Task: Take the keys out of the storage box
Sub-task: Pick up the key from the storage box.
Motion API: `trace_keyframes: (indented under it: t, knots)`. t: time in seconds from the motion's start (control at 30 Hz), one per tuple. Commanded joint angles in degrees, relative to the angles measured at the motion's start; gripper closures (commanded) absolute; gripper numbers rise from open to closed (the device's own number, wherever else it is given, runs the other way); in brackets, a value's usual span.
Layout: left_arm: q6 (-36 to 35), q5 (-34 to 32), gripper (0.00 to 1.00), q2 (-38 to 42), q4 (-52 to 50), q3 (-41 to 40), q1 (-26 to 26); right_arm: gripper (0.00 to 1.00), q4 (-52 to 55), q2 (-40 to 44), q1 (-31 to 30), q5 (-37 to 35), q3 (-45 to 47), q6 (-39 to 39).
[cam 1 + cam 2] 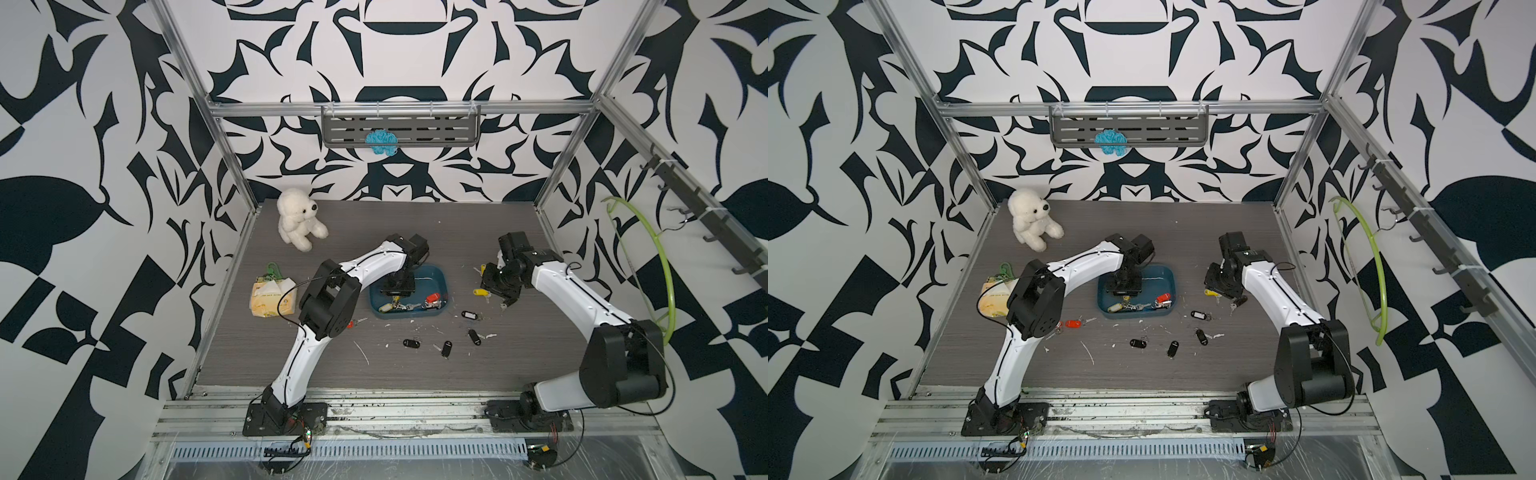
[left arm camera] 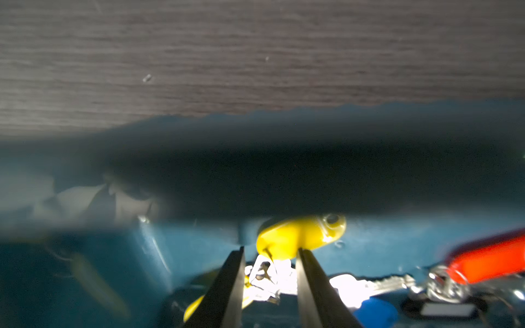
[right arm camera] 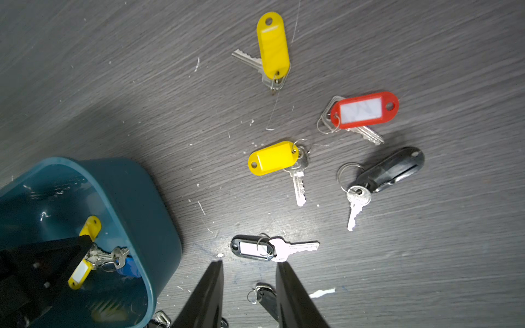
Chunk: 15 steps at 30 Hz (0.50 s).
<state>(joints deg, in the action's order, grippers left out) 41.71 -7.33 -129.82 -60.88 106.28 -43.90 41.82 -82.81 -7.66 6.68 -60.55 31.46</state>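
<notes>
The teal storage box (image 1: 434, 276) (image 1: 1165, 276) sits mid-table in both top views. My left gripper (image 1: 397, 296) (image 2: 271, 250) reaches down into it. Its fingers (image 2: 233, 284) stand a narrow gap apart, with the end and ring of a yellow-tagged key (image 2: 298, 235) between them and a gap still showing beside one finger. More keys (image 1: 405, 306) and a red tag (image 2: 488, 261) lie in the box. To the box's right, my right gripper (image 1: 500, 297) (image 3: 248, 264) hangs open and empty over several keys on the table, such as a black-tagged one (image 3: 251, 250) and a yellow-tagged one (image 3: 272, 157).
A white plush bear (image 1: 299, 218) sits at the back left and a tissue pack (image 1: 272, 297) at the left. Black-tagged keys (image 1: 446, 348) lie in front of the box, and a red-tagged one (image 1: 1072, 324) lies by the left arm. A green hanger (image 1: 660, 266) hangs on the right.
</notes>
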Motion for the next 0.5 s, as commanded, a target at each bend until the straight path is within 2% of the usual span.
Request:
trace_keyframes:
  t: [0.0, 0.13, 0.3, 0.47]
  knots:
    - [-0.32, -0.43, 0.66, -2.10, -2.06, 0.34, -0.26, 0.64, 0.72, 1.29, -0.30, 0.26, -0.22, -0.35]
    - [-0.27, -0.09, 0.68, -2.36, -1.52, -0.33, -0.44, 0.64, 0.84, 1.21, -0.26, 0.24, -0.36, -0.35]
    - [-0.32, 0.13, 0.77, -2.38, -1.32, -0.80, -0.57, 0.64, 0.98, 1.41, -0.24, 0.18, -0.26, -0.27]
    - [-0.71, -0.05, 0.91, -1.59, -1.43, -1.39, -0.59, 0.65, 1.24, 1.76, -0.29, 0.00, -0.43, -0.27]
